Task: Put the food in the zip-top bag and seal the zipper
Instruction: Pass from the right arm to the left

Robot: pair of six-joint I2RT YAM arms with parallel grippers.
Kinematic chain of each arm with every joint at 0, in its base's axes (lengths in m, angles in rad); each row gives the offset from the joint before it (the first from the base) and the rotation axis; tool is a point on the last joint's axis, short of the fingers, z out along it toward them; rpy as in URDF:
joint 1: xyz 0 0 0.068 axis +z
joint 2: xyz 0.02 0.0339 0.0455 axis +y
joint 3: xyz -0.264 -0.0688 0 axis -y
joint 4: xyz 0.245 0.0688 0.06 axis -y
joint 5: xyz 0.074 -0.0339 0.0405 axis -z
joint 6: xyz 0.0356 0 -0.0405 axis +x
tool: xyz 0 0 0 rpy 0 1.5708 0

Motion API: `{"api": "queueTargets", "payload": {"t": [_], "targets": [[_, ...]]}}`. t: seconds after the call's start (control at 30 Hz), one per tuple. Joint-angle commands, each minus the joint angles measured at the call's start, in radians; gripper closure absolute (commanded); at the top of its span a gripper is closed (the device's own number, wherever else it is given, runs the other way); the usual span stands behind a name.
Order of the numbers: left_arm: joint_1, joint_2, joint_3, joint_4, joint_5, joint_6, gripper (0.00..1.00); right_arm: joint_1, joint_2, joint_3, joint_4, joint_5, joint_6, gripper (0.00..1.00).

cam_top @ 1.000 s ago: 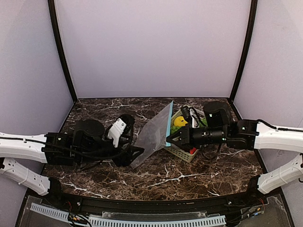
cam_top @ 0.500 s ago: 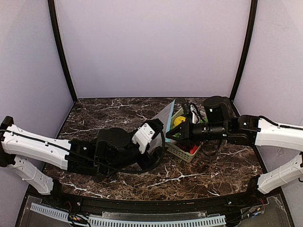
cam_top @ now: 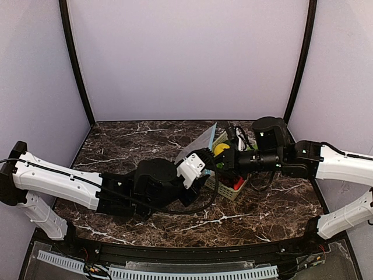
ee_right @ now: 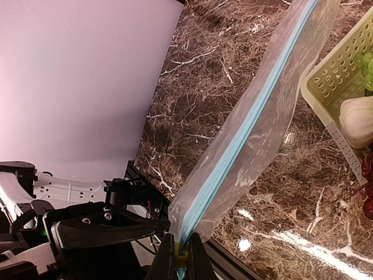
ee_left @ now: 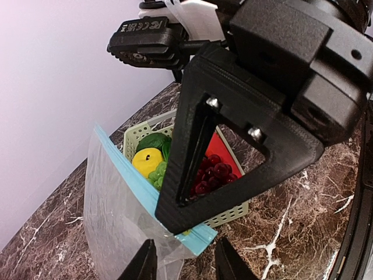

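Observation:
The clear zip-top bag [cam_top: 197, 147] hangs upright beside the basket, its teal zipper [cam_top: 211, 134] running up the right edge. My right gripper [ee_right: 179, 263] is shut on the zipper's [ee_right: 250, 119] lower end; it sits just left of the basket [cam_top: 217, 165]. The left gripper [ee_left: 185, 265] is open, with the bag's [ee_left: 113, 216] clear lower corner between its fingertips [ee_left: 145, 263]. It sits right under the right gripper [ee_left: 233, 146]. The food lies in the basket: yellow lemon [ee_left: 147, 161], purple grapes [ee_left: 213, 174], leafy green [ee_left: 152, 141], red pepper [ee_left: 226, 150], white bulb [ee_right: 356, 121].
A pale green lattice basket [cam_top: 222, 188] stands right of centre on the dark marble table [cam_top: 128, 140]. The left arm [cam_top: 70, 186] lies across the front left, the right arm [cam_top: 326, 166] across the right. Black frame posts [cam_top: 73, 58] flank the back wall.
The left arm has swung right, from the table's left to under the right gripper at the bag's lower corner. The bag now hangs more upright and the right gripper has shifted slightly right.

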State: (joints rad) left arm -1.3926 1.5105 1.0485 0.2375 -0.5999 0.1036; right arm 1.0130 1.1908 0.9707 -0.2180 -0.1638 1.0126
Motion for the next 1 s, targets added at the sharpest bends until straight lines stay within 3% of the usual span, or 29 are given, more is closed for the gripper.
{"api": "queueTargets", "payload": {"t": [0.0, 0.33, 0.97], "targets": [[-0.005, 0.007, 0.035, -0.008, -0.033, 0.022, 0.66, 0.009, -0.022, 0.017, 0.009, 0.002, 0.018, 0.97], [-0.005, 0.030, 0.042, -0.017, -0.067, 0.044, 0.64, 0.007, -0.017, 0.025, 0.017, -0.012, 0.021, 0.97], [-0.003, 0.079, 0.078, -0.031, -0.084, 0.074, 0.88, 0.008, -0.030, 0.012, 0.023, -0.007, 0.045, 0.96]]}}
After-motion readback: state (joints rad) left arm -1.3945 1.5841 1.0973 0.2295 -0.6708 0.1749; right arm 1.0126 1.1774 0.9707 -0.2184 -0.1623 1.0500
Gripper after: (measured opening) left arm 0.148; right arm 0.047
